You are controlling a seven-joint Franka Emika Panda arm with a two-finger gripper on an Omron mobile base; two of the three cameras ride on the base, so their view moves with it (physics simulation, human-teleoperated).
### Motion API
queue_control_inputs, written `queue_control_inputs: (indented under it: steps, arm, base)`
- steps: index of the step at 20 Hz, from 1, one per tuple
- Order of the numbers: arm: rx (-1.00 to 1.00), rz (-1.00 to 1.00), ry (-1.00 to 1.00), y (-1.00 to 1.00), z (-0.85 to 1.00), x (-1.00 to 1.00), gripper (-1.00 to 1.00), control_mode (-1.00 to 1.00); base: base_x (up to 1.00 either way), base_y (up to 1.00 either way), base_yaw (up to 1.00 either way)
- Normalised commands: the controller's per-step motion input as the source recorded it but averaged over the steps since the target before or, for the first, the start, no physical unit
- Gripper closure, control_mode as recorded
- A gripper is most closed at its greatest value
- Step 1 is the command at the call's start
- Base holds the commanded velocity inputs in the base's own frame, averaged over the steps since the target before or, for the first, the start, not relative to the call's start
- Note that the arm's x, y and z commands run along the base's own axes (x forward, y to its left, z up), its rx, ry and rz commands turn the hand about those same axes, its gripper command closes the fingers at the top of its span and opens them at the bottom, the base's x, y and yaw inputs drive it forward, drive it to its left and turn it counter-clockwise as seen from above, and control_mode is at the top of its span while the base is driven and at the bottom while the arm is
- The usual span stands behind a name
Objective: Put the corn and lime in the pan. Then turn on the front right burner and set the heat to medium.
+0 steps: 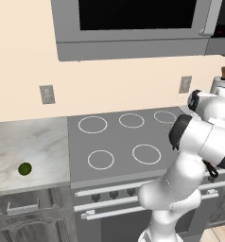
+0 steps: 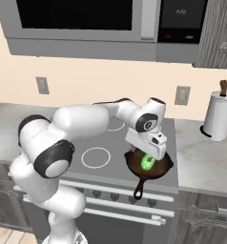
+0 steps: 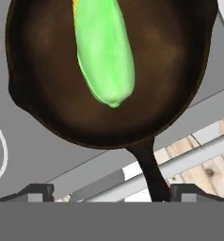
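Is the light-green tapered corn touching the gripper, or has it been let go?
Apart. The hand view shows the corn lying in the dark round skillet, with the gripper fingertips spread wide and clear.

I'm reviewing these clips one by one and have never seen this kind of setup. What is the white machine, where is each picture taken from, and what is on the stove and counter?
It is a white robot arm on a driving base, in a rendered kitchen. Two pictures come from cameras on the base, behind the arm to its left and right; the third looks along the hand.

In the right base view the gripper hangs over the pan, a dark skillet on the stove's front right area. The corn, a light-green tapered piece, lies inside the pan; the hand view shows it lying free, with the gripper open and holding nothing.

The lime, a small dark green ball, sits on the counter left of the stove, not yet moved. A paper towel roll stands on the right counter.
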Motion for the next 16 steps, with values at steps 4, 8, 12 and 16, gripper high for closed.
queue_control_inputs:
  steps: [4,8,12,16]
  arm:
    - [-0.03,0.02,-0.10,0.95,0.54,-0.45,-1.00,-1.00]
    - [0.00,0.10,-0.10,1.00,0.31,-0.11,-1.00,-1.00]
    - [0.00,0.15,-0.14,1.00,0.16,-0.11,-1.00,-1.00]
    - [-0.02,0.15,-0.11,1.00,0.19,-0.09,-1.00,-1.00]
  base:
    - [0.00,0.00,0.00]
    - [0.00,0.00,0.00]
    - [0.00,0.00,0.00]
    - [0.00,0.00,0.00]
